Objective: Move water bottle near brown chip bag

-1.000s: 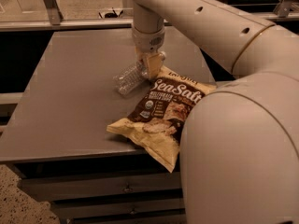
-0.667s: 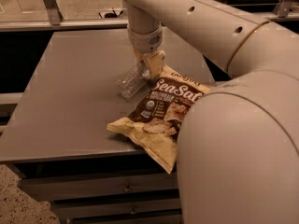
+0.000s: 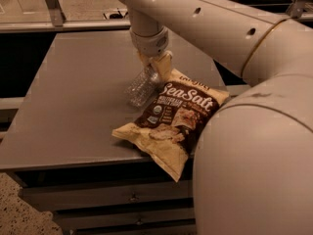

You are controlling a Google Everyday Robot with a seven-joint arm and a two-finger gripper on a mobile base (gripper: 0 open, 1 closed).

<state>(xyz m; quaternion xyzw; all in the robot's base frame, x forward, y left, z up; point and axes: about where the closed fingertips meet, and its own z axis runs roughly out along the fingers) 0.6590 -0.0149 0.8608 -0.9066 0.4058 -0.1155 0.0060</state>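
Note:
The water bottle is clear and ribbed. It leans on the grey table with its lower end down and its upper end between my fingers. My gripper reaches down from the arm above and is shut on the bottle's upper end. The brown chip bag with white "Sea Salt" lettering lies flat just to the right of the bottle, its top left edge touching or almost touching it. The bottle's cap and label are hidden by my fingers.
My large pale arm fills the right side and covers the bag's right edge. The bag's lower corner hangs over the table's front edge. Drawers sit below the table. A metal rail runs behind it.
My arm and wrist have shifted slightly to the left. The bottle stays beside the bag's top left edge, still between my fingers.

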